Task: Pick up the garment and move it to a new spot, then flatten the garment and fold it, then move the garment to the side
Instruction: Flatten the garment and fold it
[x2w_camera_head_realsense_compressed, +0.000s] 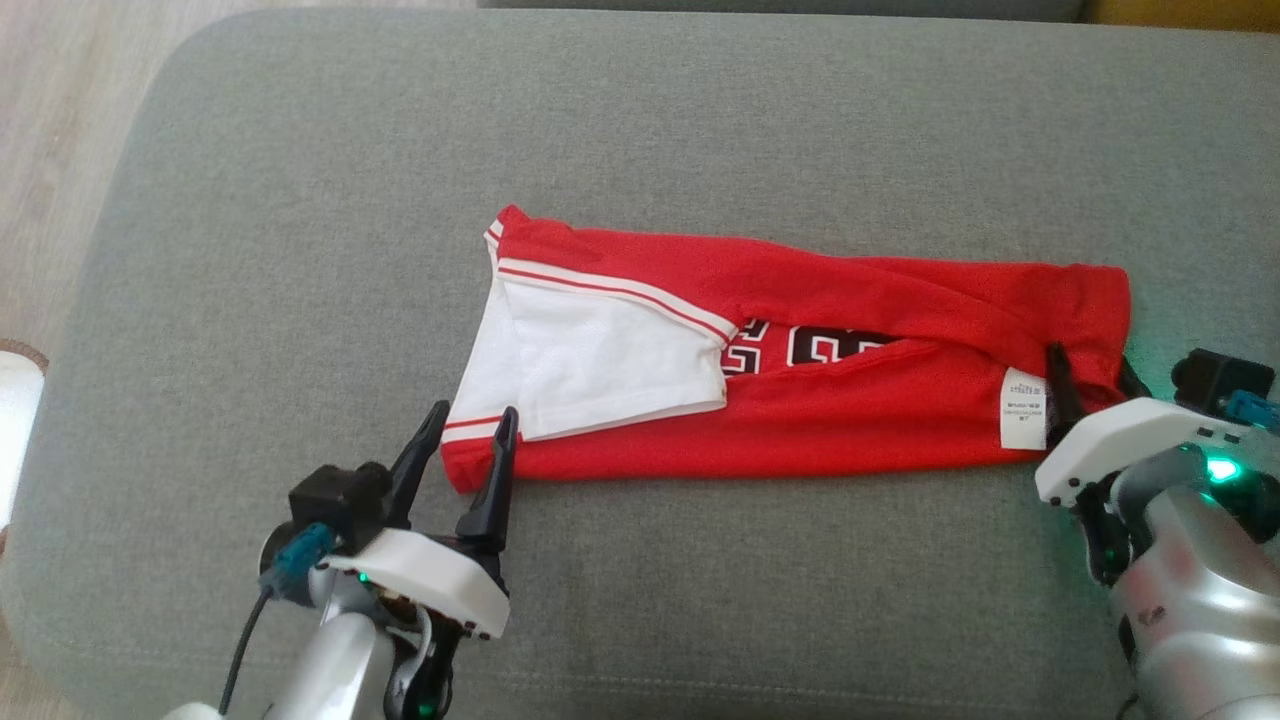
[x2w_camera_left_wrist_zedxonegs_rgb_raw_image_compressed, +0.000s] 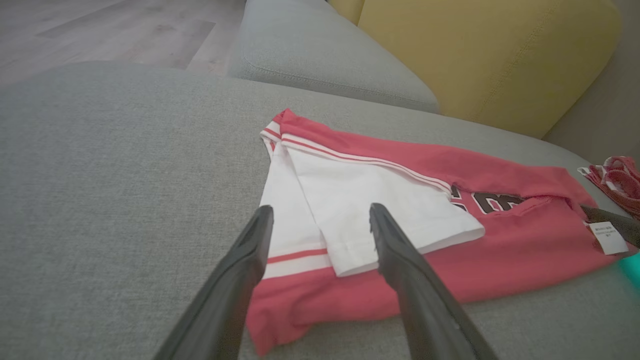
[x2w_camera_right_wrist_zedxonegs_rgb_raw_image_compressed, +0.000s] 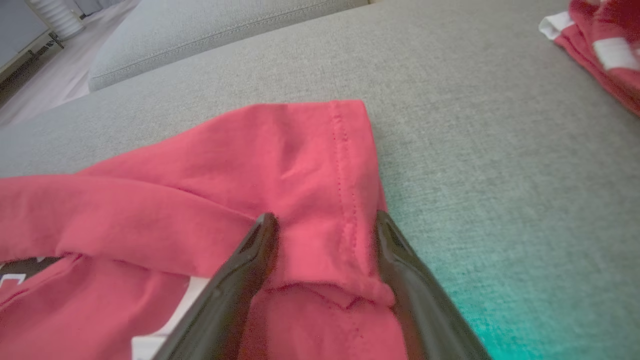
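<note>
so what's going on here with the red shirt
A two-armed robot is folding a red jersey on a grey cushion. The jersey lies folded into a long strip with a white sleeve on top. The left gripper stands open at its left end, the right gripper open at its right end; neither grips it.

A wide grey fabric seat (x2w_camera_head_realsense_compressed: 700, 120) with rounded corners stands on a pale wooden floor (x2w_camera_head_realsense_compressed: 50, 110). Beyond it are a second grey cushion (x2w_camera_left_wrist_zedxonegs_rgb_raw_image_compressed: 325, 55) and a mustard-yellow backrest (x2w_camera_left_wrist_zedxonegs_rgb_raw_image_compressed: 490, 60), softly lit.
</note>
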